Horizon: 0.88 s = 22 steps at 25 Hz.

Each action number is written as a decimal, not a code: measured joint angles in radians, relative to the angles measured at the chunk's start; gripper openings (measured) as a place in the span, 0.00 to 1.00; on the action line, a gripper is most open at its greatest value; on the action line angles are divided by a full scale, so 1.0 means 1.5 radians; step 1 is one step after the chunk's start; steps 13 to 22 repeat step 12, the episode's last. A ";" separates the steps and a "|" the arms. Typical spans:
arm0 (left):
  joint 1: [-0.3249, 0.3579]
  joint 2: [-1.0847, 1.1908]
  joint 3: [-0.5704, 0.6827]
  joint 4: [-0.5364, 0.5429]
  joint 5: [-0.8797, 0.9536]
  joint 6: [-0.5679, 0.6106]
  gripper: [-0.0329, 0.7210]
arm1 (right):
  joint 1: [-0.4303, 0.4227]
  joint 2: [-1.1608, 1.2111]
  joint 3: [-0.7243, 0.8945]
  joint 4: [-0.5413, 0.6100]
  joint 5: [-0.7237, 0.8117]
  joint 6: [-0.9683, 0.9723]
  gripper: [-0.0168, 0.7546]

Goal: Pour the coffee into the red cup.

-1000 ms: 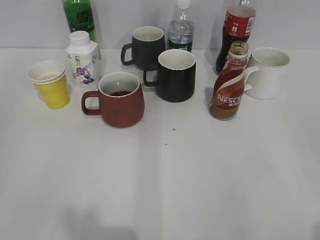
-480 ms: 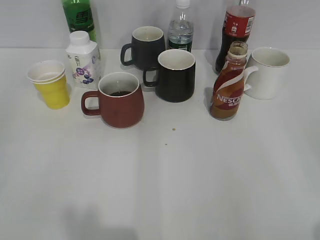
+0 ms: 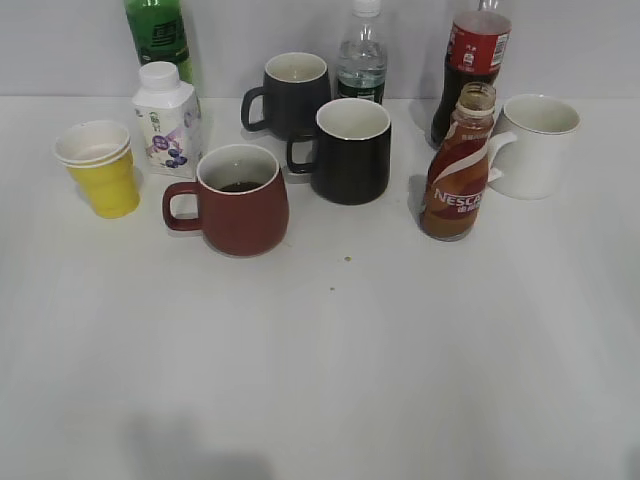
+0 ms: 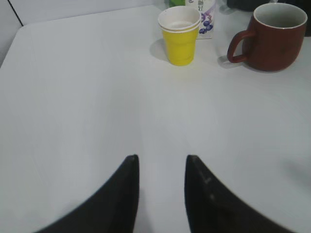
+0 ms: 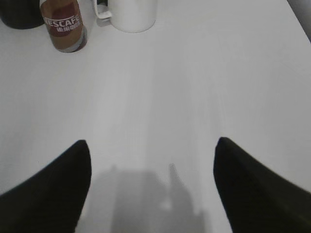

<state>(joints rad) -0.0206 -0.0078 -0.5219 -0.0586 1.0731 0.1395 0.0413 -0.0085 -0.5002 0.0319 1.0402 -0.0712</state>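
Coffee bottle (image 3: 458, 172) stands upright on the table (image 3: 400, 350), uncapped, right of the red cup (image 3: 238, 200) — ahead and left of the right fingers (image 5: 152, 187), the nearer arm. Right fingers spread wide; left fingers (image 4: 161, 191) narrowly parted — both empty.

The left gripper (image 4: 160, 194) hangs empty, fingers slightly parted, above bare table (image 4: 87, 97); the yellow cup (image 4: 180, 35) and red cup (image 4: 272, 36) stand toward the far edge.
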 joint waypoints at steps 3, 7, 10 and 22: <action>0.000 0.000 0.000 0.000 0.000 0.000 0.37 | 0.000 0.000 0.000 0.000 0.001 0.000 0.78; 0.000 0.000 0.000 0.000 0.000 0.000 0.37 | 0.000 0.000 0.000 0.000 0.001 -0.001 0.78; 0.000 0.000 0.000 0.000 0.000 0.000 0.37 | 0.000 0.000 0.000 0.000 0.001 -0.001 0.78; 0.000 0.000 0.000 0.000 0.000 0.000 0.37 | 0.000 0.000 0.000 0.000 0.001 -0.001 0.78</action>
